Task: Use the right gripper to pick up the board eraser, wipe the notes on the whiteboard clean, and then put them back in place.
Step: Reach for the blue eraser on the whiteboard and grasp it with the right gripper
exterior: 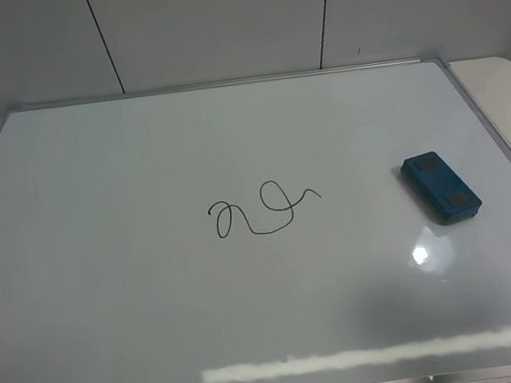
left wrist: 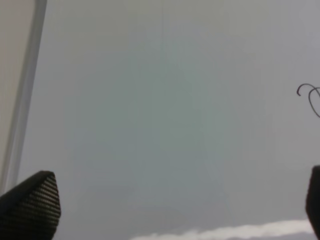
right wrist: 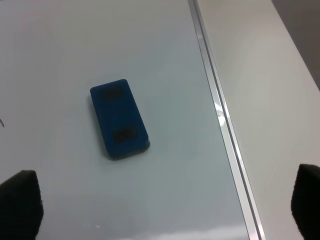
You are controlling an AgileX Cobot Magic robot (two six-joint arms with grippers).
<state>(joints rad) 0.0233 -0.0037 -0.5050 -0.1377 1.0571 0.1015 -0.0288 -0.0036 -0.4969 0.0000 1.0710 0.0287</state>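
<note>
Teal eraser lies flat on the white board, at about 3 o'clock from the black scribble and well apart from it. In the high view its long side runs from roughly 11 to 5 o'clock, with two dark square patches facing up. It sits near the silver frame on the 3 o'clock side without touching it.

My right claw hangs above the board with its fingers spread wide apart, gripping nothing. The eraser lies ahead of them, untouched, with the frame rail running beside it.

My left claw is likewise spread wide and holds nothing. It hangs over bare board, and its camera catches the frame on one side and a loop of the scribble on the other.

A bright streak of glare lies along the board at 6 o'clock.
</note>
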